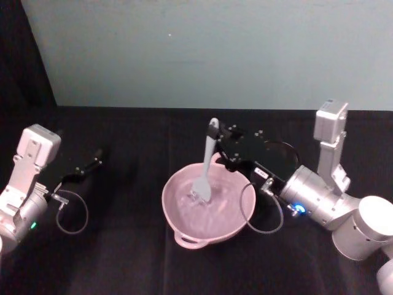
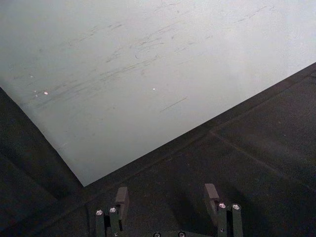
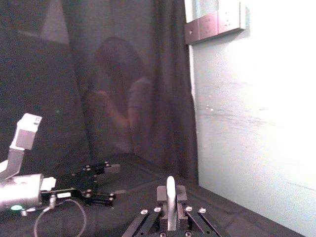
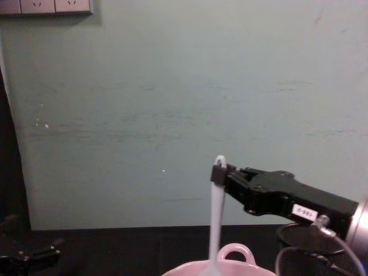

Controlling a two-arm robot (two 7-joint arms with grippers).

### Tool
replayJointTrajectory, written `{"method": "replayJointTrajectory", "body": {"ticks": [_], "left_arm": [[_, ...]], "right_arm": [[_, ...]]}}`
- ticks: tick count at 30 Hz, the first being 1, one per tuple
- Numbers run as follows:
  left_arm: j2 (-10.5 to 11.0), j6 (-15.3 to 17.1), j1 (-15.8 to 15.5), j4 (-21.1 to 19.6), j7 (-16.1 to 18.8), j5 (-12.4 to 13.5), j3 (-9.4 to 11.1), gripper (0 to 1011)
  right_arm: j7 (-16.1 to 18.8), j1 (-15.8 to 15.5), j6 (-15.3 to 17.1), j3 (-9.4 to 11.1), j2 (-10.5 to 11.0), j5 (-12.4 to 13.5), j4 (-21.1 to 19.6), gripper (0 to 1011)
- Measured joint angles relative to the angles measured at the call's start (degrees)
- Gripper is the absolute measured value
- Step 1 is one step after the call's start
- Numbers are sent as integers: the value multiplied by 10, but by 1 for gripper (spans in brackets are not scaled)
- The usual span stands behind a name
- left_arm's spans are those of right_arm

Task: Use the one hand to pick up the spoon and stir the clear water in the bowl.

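The pale pink bowl (image 1: 174, 216) sits mid-table, holding clear water, its loop handle toward me. The white spoon (image 1: 206, 165) stands nearly upright with its flat head dipped in the water. My right gripper (image 1: 222, 146) reaches in from the right and is shut on the handle near its top end. From the chest, the spoon (image 4: 216, 214) hangs down from the right gripper (image 4: 219, 172) into the bowl (image 4: 236, 253). The right wrist view has the handle tip (image 3: 171, 195) pinched between the fingers. My left gripper (image 1: 92, 165) rests open at the far left, with nothing between its fingers (image 2: 121, 198).
A black wire-mesh cup (image 4: 305, 242) stands to the right of the bowl, under the right arm. A grey cable (image 1: 261, 215) loops from the right wrist beside the bowl's rim. A pale green wall (image 1: 209, 49) closes the back of the black table.
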Motion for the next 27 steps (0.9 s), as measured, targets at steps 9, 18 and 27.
{"method": "replayJointTrajectory", "body": {"ticks": [9, 18, 27], "left_arm": [[0, 0, 0, 0, 0, 0, 0, 1005], [0, 0, 0, 0, 0, 0, 0, 1005], [0, 0, 0, 0, 0, 0, 0, 1005]], "right_arm": [[-6, -20, 1, 21, 23, -5, -26, 111], [0, -44, 11, 14, 40, -15, -73, 111], [17, -59, 22, -18, 36, -17, -106, 111]]}}
